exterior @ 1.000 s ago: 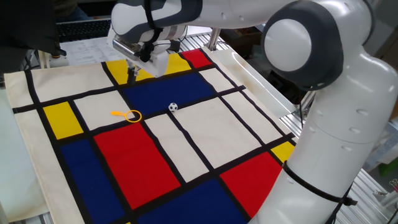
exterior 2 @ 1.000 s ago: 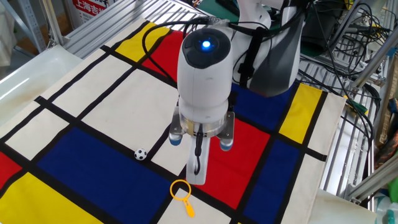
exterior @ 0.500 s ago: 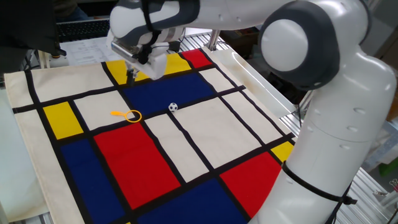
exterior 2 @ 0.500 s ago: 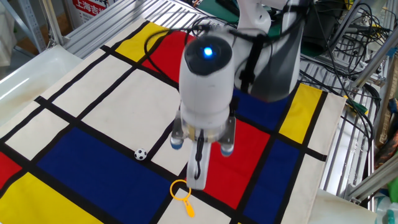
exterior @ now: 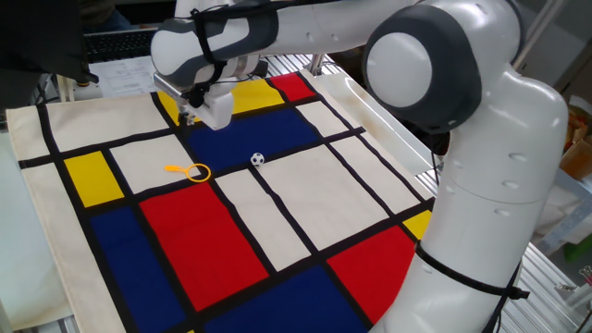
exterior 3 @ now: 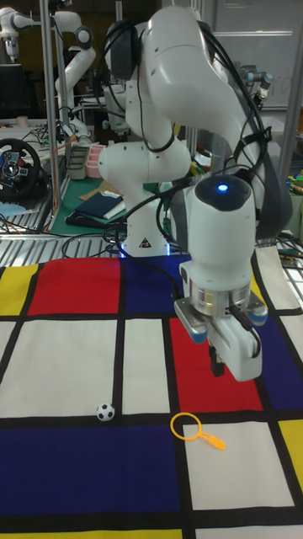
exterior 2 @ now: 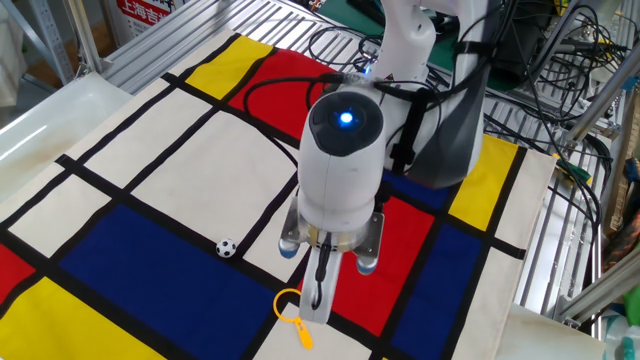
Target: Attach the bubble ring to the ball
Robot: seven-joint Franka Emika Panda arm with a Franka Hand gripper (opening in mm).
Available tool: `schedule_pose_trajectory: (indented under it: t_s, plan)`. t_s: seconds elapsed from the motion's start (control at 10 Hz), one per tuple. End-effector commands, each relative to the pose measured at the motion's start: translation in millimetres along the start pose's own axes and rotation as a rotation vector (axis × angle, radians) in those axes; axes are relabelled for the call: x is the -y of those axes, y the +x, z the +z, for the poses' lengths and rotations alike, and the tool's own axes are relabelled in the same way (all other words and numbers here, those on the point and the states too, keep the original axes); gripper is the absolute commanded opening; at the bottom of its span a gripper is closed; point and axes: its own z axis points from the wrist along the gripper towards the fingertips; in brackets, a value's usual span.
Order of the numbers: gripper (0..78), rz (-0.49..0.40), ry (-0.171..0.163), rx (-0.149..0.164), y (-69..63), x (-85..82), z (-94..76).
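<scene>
The bubble ring [exterior: 192, 171] lies flat on the cloth, a yellow hoop with an orange handle. It also shows in the tall view [exterior 3: 194, 429]. In the other fixed view my gripper covers part of the bubble ring [exterior 2: 289, 312]. The ball [exterior: 257, 159] [exterior 2: 227, 247] [exterior 3: 104, 412], white with black patches, rests on the cloth a short way from the hoop. My gripper [exterior: 188, 117] [exterior 2: 313, 308] [exterior 3: 225, 368] hangs above the cloth close to the ring, pointing down. Its fingers stand together with nothing between them.
A cloth [exterior: 277, 213] of red, blue, yellow and white panels with black bands covers the table. My arm's large white links [exterior: 444, 139] rise over its right side. A metal frame [exterior 2: 150, 40] and cables [exterior 2: 560, 60] lie beyond the cloth's edges.
The gripper has shifted sideways and a little lower toward the ring, and it now overlaps the hoop in the other fixed view. Ring and ball have not moved.
</scene>
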Motion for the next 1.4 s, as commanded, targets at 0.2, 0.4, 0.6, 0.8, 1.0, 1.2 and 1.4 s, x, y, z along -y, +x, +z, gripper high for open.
schedule_pose_trajectory:
  t_s: [0.2, 0.4, 0.6, 0.8, 1.0, 1.2, 1.4]
  plan:
    - [0.0, 0.026, -0.005, 0.006, 2.0, -5.1, 5.2]
    - [0.0, 0.048, -0.005, 0.007, 3.2, -8.2, 10.3]
    - [0.0, 0.076, -0.005, 0.014, 5.3, -13.5, 19.8]
    - [0.0, 0.093, -0.008, 0.017, 6.5, -17.3, 27.3]
    - [0.0, 0.107, -0.014, 0.022, 7.2, -19.4, 32.6]
    - [0.0, 0.123, -0.016, 0.02, 7.0, -21.0, 38.7]
    - [0.0, 0.134, -0.017, 0.021, 6.5, -21.5, 43.3]
